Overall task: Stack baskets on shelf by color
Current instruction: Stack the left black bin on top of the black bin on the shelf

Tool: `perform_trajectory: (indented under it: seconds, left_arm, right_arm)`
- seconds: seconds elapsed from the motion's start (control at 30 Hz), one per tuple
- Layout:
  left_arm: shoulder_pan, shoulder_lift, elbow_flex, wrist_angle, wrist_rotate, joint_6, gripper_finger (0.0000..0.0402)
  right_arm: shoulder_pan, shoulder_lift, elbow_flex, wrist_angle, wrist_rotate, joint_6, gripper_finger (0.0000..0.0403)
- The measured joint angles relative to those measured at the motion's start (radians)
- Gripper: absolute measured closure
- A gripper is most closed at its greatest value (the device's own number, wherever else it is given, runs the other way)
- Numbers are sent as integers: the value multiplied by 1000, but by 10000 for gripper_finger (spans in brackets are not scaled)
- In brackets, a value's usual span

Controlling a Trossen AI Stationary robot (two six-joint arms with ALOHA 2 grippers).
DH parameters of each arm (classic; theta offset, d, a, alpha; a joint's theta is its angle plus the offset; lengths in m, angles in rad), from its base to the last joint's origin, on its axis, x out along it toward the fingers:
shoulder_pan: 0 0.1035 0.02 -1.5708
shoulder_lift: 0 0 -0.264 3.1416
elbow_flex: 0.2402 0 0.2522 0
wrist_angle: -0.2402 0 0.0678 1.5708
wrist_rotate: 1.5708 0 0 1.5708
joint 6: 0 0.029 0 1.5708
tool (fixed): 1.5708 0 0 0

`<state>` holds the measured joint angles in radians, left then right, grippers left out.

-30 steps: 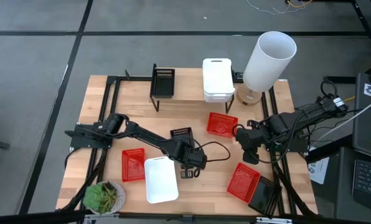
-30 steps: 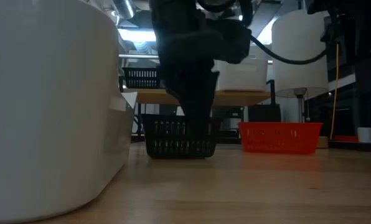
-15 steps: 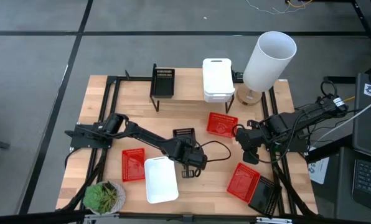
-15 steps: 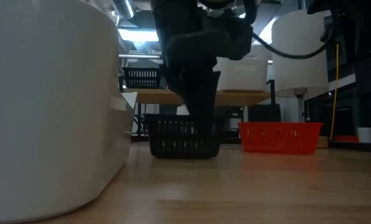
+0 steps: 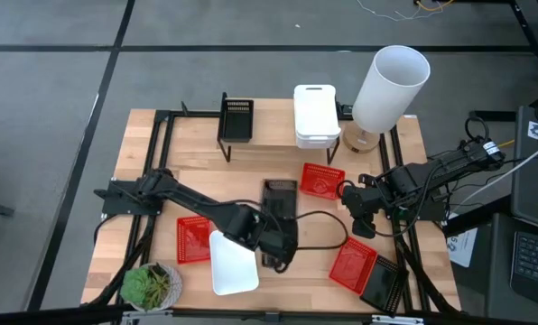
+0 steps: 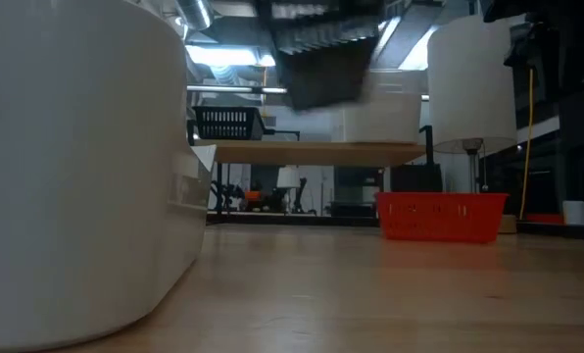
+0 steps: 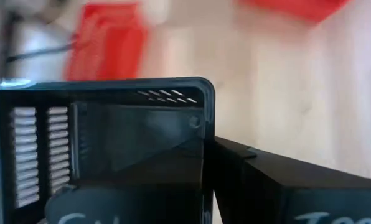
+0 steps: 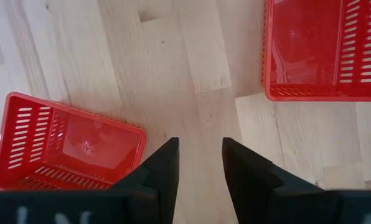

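One black basket (image 5: 236,118) and white ones (image 5: 315,113) sit on the shelf (image 5: 278,137); left gripper (image 5: 278,236) clamps another black basket (image 5: 279,200) aloft, right gripper (image 5: 354,213) gapes, reds (image 5: 321,180) remain.

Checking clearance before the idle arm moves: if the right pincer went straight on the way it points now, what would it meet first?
Probably the bare wooden tabletop. The right pincer is open and points down between two red baskets, so neither seems to lie in its line, though depth is hard to judge.

Probably a robotics lab: grey taped floor (image 5: 61,81), framed test table (image 5: 143,144), laptop (image 5: 533,262) alongside.
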<state>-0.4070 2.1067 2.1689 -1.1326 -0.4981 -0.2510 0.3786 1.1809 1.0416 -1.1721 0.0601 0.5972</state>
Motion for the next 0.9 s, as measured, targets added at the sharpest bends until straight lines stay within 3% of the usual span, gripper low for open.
perform_trajectory:
  seconds: [0.2, 0.53, 0.7, 0.9]
  left_arm:
    - [6, -5, 189, -261, -110, 13, 401]
    - [182, -220, 128, -440, -134, 64, 401]
    - [356, -293, 127, -438, -36, 187, 401]
    - [586, -297, 100, -427, 169, 415, 401]
  right_arm:
    - [0, 0, 0, 0, 0, -1, 282]
    - [0, 0, 0, 2, 0, -1, 282]
    - [0, 0, 0, 4, 1, -1, 282]
    - [0, 0, 0, 10, 11, -2, 282]
